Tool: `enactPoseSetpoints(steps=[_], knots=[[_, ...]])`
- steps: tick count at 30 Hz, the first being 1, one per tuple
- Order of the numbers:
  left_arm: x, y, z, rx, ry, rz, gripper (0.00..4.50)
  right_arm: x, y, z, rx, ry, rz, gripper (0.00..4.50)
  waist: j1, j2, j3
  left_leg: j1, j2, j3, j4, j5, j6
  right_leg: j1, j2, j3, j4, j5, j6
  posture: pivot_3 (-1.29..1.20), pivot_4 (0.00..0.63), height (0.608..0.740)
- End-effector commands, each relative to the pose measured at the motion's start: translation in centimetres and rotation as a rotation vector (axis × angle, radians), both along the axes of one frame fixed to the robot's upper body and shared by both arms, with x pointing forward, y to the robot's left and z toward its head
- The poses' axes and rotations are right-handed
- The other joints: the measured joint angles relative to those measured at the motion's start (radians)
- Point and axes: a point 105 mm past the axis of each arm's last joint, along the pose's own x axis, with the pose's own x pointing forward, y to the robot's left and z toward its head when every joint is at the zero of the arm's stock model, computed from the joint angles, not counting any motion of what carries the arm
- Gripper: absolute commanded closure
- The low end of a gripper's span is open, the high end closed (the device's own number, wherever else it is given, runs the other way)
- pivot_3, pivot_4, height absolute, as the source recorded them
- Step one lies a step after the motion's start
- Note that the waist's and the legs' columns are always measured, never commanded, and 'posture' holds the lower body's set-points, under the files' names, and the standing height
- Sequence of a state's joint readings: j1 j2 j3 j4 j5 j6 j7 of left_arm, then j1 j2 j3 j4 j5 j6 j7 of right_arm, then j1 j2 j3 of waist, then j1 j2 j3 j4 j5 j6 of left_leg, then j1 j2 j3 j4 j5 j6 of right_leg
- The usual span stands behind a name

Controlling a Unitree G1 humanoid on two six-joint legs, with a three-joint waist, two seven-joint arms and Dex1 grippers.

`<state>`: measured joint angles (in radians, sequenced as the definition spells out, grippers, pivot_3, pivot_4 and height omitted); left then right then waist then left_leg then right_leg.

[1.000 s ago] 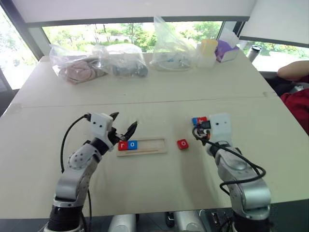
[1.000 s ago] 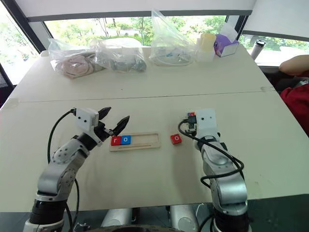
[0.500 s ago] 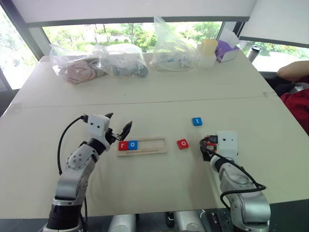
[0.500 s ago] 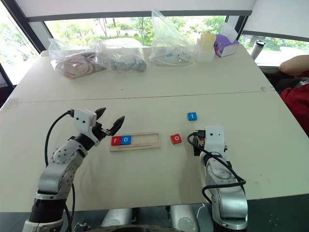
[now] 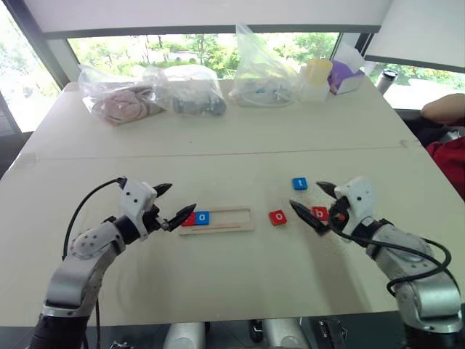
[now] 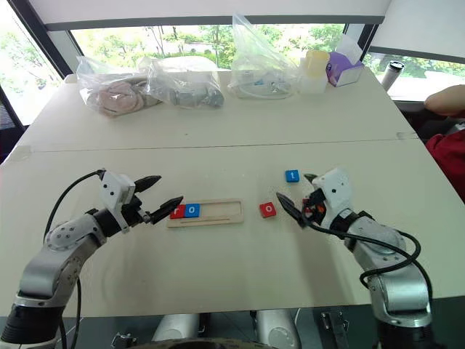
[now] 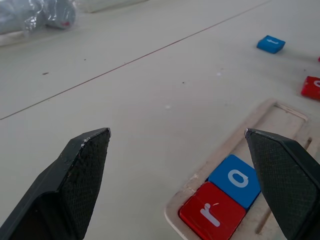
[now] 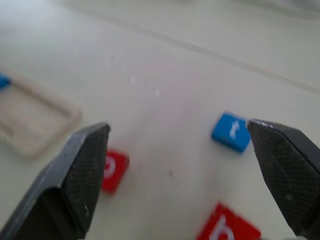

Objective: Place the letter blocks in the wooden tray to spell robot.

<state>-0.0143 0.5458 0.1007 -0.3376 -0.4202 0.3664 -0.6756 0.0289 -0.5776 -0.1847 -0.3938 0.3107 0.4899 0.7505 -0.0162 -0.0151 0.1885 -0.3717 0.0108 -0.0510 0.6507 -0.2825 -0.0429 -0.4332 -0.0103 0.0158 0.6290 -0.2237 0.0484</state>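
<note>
On the pale tabletop (image 5: 218, 276), the long shallow tray of pale wood (image 5: 232, 219) holds a red "r" tile (image 7: 212, 216) and a blue "o" tile (image 7: 235, 179) side by side at its left end. To its right, on the table, lie a red "o" tile (image 5: 277, 217), a blue "t" tile (image 5: 299, 184) and a red "b" tile (image 5: 320, 213). Left gripper (image 5: 171, 207) hovers spread at the tray's left end; right gripper (image 5: 317, 203) stands spread and empty around the "b" tile.

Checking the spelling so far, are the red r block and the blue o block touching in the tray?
Touching: the left wrist view shows the red r block edge to edge with the blue o block.
</note>
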Motion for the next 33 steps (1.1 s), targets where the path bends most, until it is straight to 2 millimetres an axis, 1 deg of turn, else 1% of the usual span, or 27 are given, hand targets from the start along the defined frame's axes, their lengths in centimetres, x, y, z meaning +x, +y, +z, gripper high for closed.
enactPoseSetpoints(steps=[1, 3, 6, 8, 10, 16, 20, 22, 24, 27, 28, 30, 31, 33], knots=[[-0.3, -0.3, 1.0, -0.009, -0.03, -0.022, 0.0, 0.2, -2.0, -0.7, -0.074, 0.033, 0.14, 0.03, -0.002, 0.0, 0.0, 0.0, 0.0, 0.001, 0.0, 0.0, 0.0, 0.0, 0.0, 0.0, 0.0, 0.0, 0.0, 0.0, 0.15, 0.74], [-0.5, -0.3, 1.0, -0.009, -0.019, -0.034, 0.0, 0.2, -1.9, -1.0, -0.091, 0.049, 0.206, 0.03, -0.003, 0.0, 0.0, 0.001, 0.0, 0.002, 0.0, 0.0, 0.0, 0.0, 0.0, 0.001, 0.0, 0.0, 0.0, 0.0, 0.15, 0.74], [-1.2, -0.5, 1.3, -0.01, 0.008, -0.081, 0.0, 1.0, -2.8, -1.4, -0.163, 0.054, 0.283, 0.03, -0.006, -0.001, 0.001, 0.001, 0.001, 0.002, 0.0, 0.0, 0.0, 0.0, 0.002, 0.001, 0.001, 0.0, 0.0, 0.0, 0.15, 0.74], [-1.1, -0.2, 1.4, -0.003, 0.007, -0.075, 0.0, 1.5, -3.2, -1.4, -0.171, 0.051, 0.29, 0.03, -0.003, -0.001, 0.001, 0.002, 0.001, 0.002, 0.0, 0.0, 0.0, 0.0, 0.002, 0.001, 0.002, 0.0, 0.0, 0.0, 0.15, 0.74], [-1.0, 0.3, 1.5, 0.01, 0.002, -0.056, 0.0, 2.2, -4.0, -1.5, -0.192, 0.051, 0.297, 0.03, -0.001, -0.001, 0.001, 0.002, 0.001, 0.002, 0.0, 0.0, 0.0, 0.0, 0.001, 0.001, 0.001, 0.0, 0.0, 0.0, 0.15, 0.74], [-1.5, 0.5, 1.6, 0.018, 0.006, -0.048, 0.0, 3.3, -5.8, -2.1, -0.246, 0.088, 0.323, 0.03, 0.001, -0.001, 0.002, 0.001, 0.0, 0.003, 0.001, 0.0, 0.0, 0.0, 0.0, 0.002, 0.001, 0.001, 0.0, 0.0, 0.15, 0.74], [-1.5, 0.7, 1.6, 0.025, 0.01, -0.037, 0.0, 3.2, -6.0, -2.6, -0.264, 0.15, 0.382, 0.03, 0.001, -0.001, 0.002, 0.002, 0.0, 0.003, 0.001, 0.0, 0.0, 0.0, 0.0, 0.002, 0.002, 0.001, 0.0, 0.0, 0.15, 0.74], [-1.5, 0.8, 1.6, 0.025, 0.009, -0.033, 0.0, 3.4, -6.0, -2.5, -0.261, 0.144, 0.387, 0.03, 0.002, -0.001, 0.001, 0.003, 0.0, 0.003, 0.001, 0.0, 0.0, 0.001, 0.001, 0.002, 0.002, 0.001, 0.0, 0.0, 0.15, 0.74], [-1.5, 1.0, 1.6, 0.03, 0.008, -0.022, 0.0, 3.5, -5.8, -2.5, -0.256, 0.141, 0.403, 0.54, 0.002, -0.001, 0.001, 0.003, 0.0, 0.003, 0.001, 0.0, 0.0, 0.001, 0.001, 0.002, 0.002, 0.001, 0.0, 0.0, 0.15, 0.74], [-1.4, 1.2, 1.5, 0.034, 0.007, -0.01, 0.0, 3.4, -5.6, -2.6, -0.253, 0.144, 0.423, 1.82, 0.001, -0.001, 0.001, 0.003, 0.0, 0.003, 0.001, 0.0, 0.0, 0.001, 0.0, 0.003, 0.002, 0.001, 0.0, 0.0, 0.15, 0.74], [-1.4, 1.4, 1.5, 0.037, 0.008, -0.006, 0.0, 3.4, -5.4, -2.5, -0.252, 0.141, 0.426, 2.39, 0.002, -0.001, 0.001, 0.003, 0.0, 0.003, 0.001, 0.0, 0.0, 0.002, 0.0, 0.003, 0.002, 0.001, 0.0, 0.0, 0.15, 0.74], [-1.4, 1.7, 1.4, 0.043, 0.01, -0.001, 0.0, 3.7, -4.8, -2.0, -0.238, 0.12, 0.419, 3.33, 0.002, -0.001, 0.001, 0.004, 0.0, 0.003, 0.001, 0.0, 0.0, 0.002, 0.0, 0.003, 0.002, 0.001, 0.0, 0.0, 0.15, 0.74], [-1.4, 1.8, 1.4, 0.045, 0.01, 0.0, 0.0, 3.9, -4.5, -1.8, -0.231, 0.112, 0.416, 3.36, 0.0, -0.001, 0.001, 0.004, 0.0, 0.003, 0.001, 0.0, 0.0, 0.002, 0.0, 0.003, 0.002, 0.001, 0.0, 0.0, 0.15, 0.74], [-1.5, 2.3, 1.4, 0.059, 0.016, -0.001, 0.0, 4.4, -2.0, -0.1, -0.158, 0.071, 0.433, 3.36, -0.004, -0.001, 0.002, 0.004, 0.0, 0.003, 0.001, 0.0, 0.0, 0.002, 0.001, 0.003, 0.003, 0.001, 0.0, 0.0, 0.15, 0.74]])
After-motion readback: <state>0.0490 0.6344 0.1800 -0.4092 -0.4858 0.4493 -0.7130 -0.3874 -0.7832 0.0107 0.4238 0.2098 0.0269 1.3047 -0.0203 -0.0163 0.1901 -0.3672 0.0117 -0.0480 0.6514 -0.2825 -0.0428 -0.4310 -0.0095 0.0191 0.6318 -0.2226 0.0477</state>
